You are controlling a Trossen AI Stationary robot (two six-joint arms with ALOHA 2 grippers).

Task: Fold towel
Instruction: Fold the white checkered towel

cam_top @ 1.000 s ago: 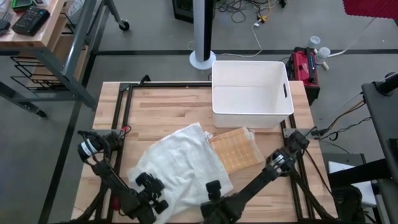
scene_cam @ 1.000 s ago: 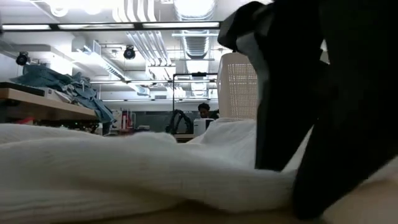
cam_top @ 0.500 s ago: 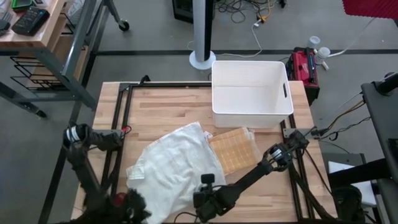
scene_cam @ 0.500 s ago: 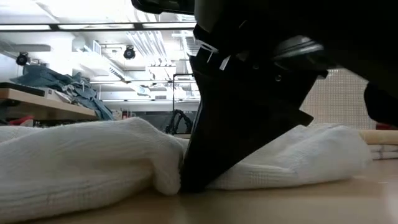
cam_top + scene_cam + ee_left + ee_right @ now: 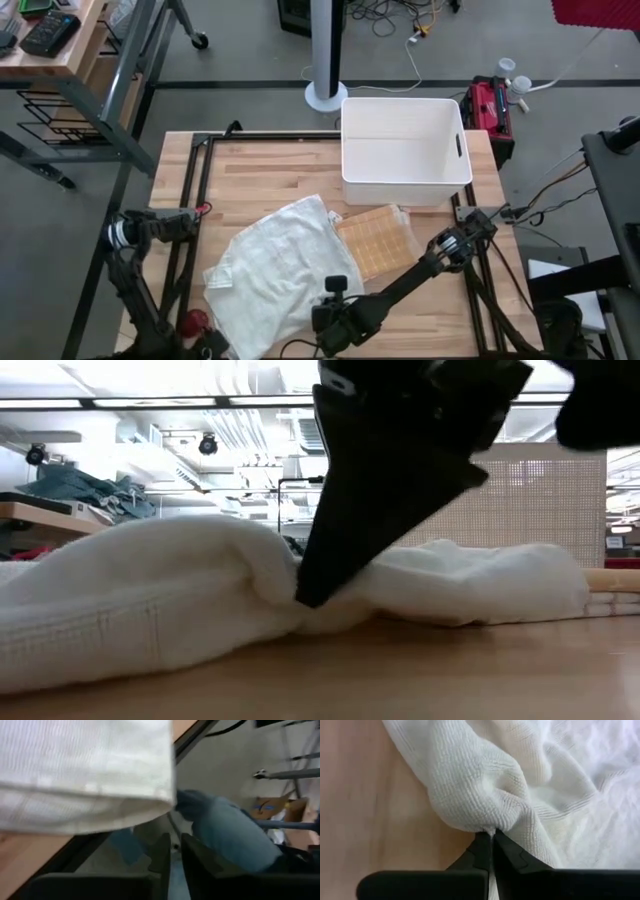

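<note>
White towel (image 5: pixel 285 268) spreads diagonally up-table from the right gripper (image 5: pixel 492 836), which is clenched on its near edge; left gripper (image 5: pixel 172 857), off the table's corner beyond that edge, grasps nothing, fingers almost together.

floor (image 5: pixel 250 60): grey concrete | ceiling lights (image 5: pixel 150 402): lit strips | side workbench (image 5: pixel 50 45): wooden

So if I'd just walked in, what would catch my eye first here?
Probably the crumpled white towel spread over the near half of the wooden table, with the right gripper pinching a fold at its near edge. Behind it stands a big white bin, with a tan waffle-patterned cloth lying between the two. The left gripper hangs off the table's left near corner.
</note>
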